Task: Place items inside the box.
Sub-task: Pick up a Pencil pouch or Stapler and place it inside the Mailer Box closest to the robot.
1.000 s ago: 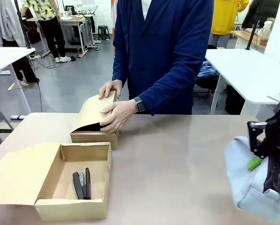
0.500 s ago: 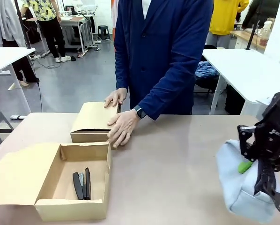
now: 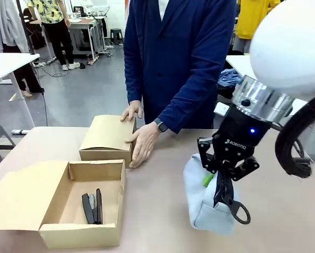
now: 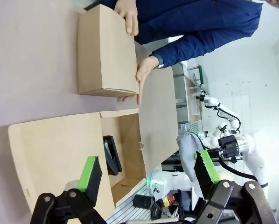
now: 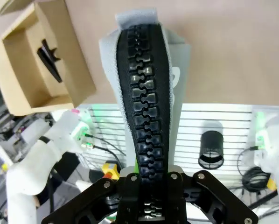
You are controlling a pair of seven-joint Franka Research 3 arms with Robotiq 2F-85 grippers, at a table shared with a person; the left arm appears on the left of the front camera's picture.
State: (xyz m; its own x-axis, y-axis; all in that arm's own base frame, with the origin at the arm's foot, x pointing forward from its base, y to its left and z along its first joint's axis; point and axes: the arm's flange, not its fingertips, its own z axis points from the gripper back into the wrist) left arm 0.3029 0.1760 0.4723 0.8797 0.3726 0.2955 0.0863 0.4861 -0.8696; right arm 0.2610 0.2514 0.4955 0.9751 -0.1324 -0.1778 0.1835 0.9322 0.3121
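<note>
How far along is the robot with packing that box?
Early on. Done: a black stapler lies in the open box. In hand: the right gripper is shut on the grey pouch, to the box's right, not yet inside. Left: getting that pouch in; the left gripper is open and empty.

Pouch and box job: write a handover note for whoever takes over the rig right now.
Grippers: the right gripper is shut on the top of the grey pouch, right of the table's middle. The left gripper is open, holds nothing and looks down on the box.
Person: the person's hands rest on the shut small box at the far side.
Things: the box is open at front left with its flap laid out, and the stapler lies inside.
Done: stapler in.
Left: carry the pouch over and set it in the box.
</note>
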